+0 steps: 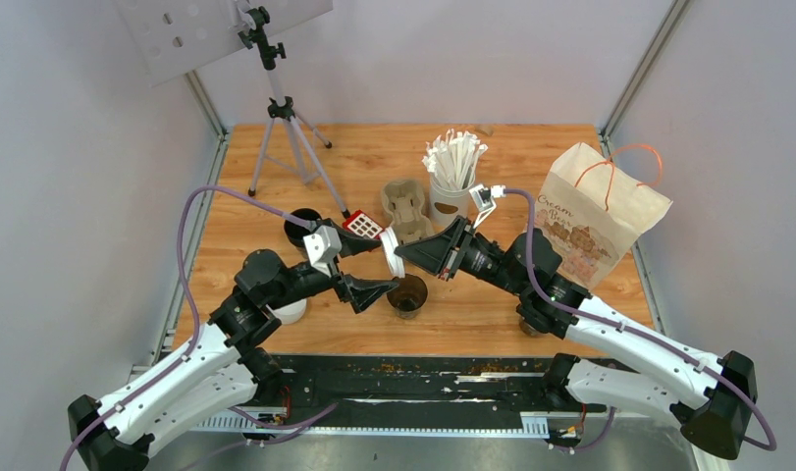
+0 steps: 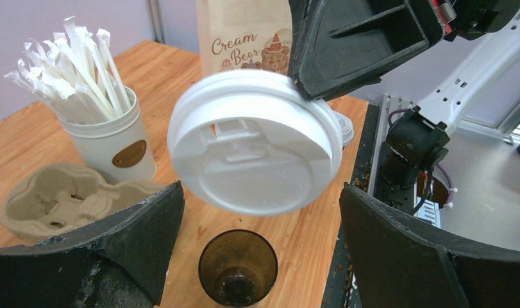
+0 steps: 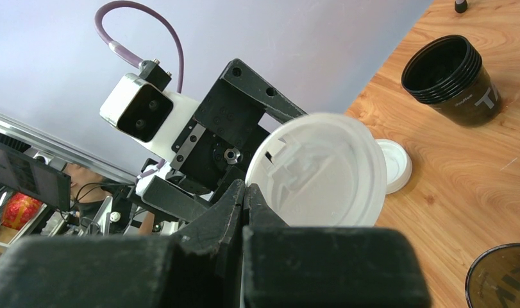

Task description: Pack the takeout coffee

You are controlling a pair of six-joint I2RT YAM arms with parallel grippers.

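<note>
The takeout coffee is far from packed. One brown cup (image 2: 238, 266) stands open on the bench (image 1: 472, 324), close to the near edge and just behind the black rail. Its white lid (image 2: 257, 151) hangs tilted in the air above it. The right pincer (image 3: 246, 196) is clamped on the lid's rim. The left pincer (image 2: 260, 199) has its jaws wide apart on either side of the lid, and I see no contact.

A stack of dark cups (image 3: 449, 77) sits uncovered further back on the left. A loose lid (image 3: 393, 165) lies flat on the wood near it.

By my reading, nothing is capped, and I see nothing seated in the pulp tray (image 2: 58, 202). The paper bag (image 1: 595, 211) stands at the right edge, but its inside is hidden. Both lids, the tray loading and the bagging appear to remain.

Room is tight in the middle, where both arms meet over the open cup. The tray and the cup of wrapped sticks (image 2: 109, 144) stand just behind. There is bare wood to the front right and the far left.
</note>
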